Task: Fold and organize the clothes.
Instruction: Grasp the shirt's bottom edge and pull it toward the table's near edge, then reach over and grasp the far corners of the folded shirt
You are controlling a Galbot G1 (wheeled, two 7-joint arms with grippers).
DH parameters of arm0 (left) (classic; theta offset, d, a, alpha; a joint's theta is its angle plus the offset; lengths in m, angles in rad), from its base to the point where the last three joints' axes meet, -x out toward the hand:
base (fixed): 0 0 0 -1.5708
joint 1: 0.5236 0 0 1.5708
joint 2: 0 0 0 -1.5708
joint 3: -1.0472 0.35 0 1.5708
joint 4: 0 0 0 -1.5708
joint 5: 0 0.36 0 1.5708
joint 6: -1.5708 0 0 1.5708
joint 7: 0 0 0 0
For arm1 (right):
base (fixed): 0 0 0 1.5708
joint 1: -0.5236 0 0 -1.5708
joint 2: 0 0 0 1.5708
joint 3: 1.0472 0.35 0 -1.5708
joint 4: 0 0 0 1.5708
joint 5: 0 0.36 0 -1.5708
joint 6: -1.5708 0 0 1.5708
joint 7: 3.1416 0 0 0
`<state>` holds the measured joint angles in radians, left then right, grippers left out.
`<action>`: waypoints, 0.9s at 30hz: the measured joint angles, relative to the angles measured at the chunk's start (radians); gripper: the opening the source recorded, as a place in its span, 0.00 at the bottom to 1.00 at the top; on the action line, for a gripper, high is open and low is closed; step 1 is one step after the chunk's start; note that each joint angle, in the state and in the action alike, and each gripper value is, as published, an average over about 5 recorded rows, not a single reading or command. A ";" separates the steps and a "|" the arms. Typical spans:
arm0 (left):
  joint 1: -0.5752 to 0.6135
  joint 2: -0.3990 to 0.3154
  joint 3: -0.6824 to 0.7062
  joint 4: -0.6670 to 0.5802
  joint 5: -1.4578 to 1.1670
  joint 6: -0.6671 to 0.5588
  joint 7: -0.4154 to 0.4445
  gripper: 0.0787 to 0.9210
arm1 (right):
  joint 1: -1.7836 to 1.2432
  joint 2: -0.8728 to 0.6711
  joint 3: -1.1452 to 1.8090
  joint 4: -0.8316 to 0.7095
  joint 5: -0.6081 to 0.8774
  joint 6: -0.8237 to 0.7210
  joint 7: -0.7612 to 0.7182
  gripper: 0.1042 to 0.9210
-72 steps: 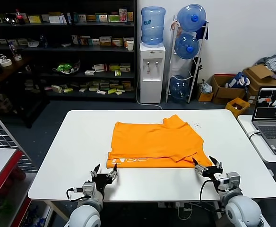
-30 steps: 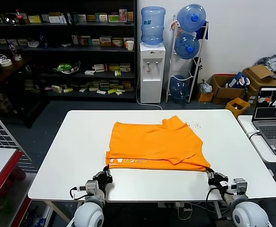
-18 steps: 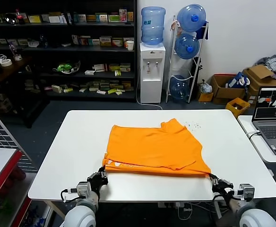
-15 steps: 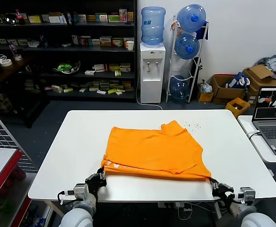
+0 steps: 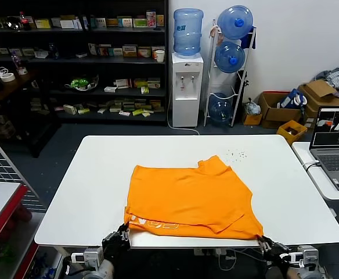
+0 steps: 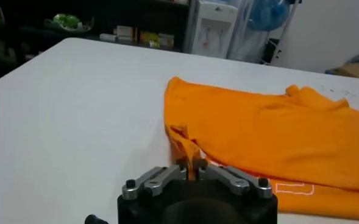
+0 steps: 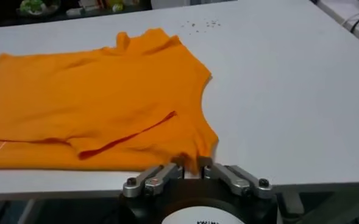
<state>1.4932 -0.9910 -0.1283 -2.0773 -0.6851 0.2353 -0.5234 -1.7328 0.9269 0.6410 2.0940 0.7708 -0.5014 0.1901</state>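
The left claw [image 6: 194, 173] is clamped on a pinched-up corner of the shirt [image 5: 187, 200], and with the right claw [image 7: 194, 170] it has dragged the garment back toward the table's [image 5: 100, 174] near edge, so the hem now lies just short of the lip just ahead of both claws; the shirt lay farther up the table a moment ago. This looks like a smoothing pull before the next fold. The cloth is soft orange cotton, flat apart from shallow creases, with white lettering [image 5: 155, 222] on the strip nearest the left claw. The right claw likewise grips the other hem corner, bunched between its fingers.
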 measured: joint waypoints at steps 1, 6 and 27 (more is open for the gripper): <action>0.003 0.004 -0.003 -0.007 -0.001 0.000 -0.001 0.24 | 0.002 -0.003 0.003 0.004 -0.004 0.001 -0.001 0.39; 0.003 0.022 -0.019 -0.034 -0.010 0.001 -0.004 0.41 | 0.040 -0.026 0.012 0.011 -0.012 0.016 -0.011 0.56; -0.513 -0.054 0.083 0.378 -0.074 -0.020 0.146 0.88 | 0.840 0.108 -0.342 -0.533 -0.046 0.073 -0.044 0.88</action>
<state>0.9807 -1.0453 -0.0456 -1.6992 -0.7592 0.2149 -0.3775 -0.8926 1.0344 0.2988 1.5611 0.7244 -0.4282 0.1461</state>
